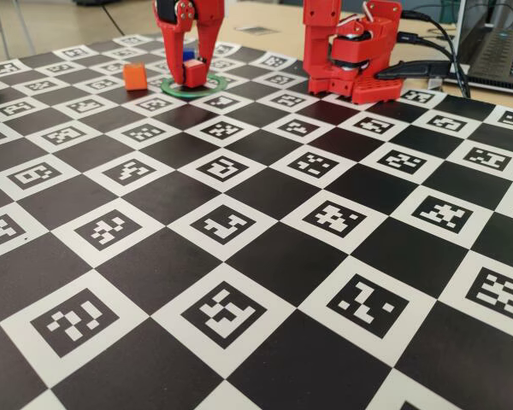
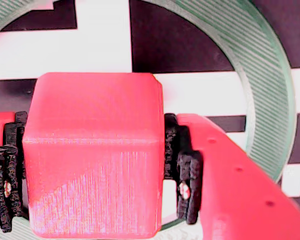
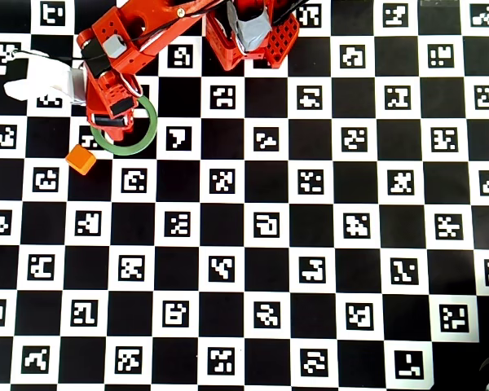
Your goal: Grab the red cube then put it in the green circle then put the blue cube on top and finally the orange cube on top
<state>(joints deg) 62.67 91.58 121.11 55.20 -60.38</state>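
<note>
Matte, seemingly layered-plastic red cube (image 2: 95, 155)

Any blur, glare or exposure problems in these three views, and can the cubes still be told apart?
Fixed view: near board sharp, far end softer, yet the red cube between the gripper fingers, the blue cube behind and the orange cube stay distinct. Wrist view: close and soft; white squares blow out, red cube face looks washed, the green circle shows ridges. Overhead view: even, sharp; arm hides red and blue cubes.

The red arm bends over from its base and points the gripper (image 1: 191, 75) straight down. Its 2 fingers (image 2: 187, 185) squeeze tight on the sides of the red cube (image 2: 92, 160).
</note>
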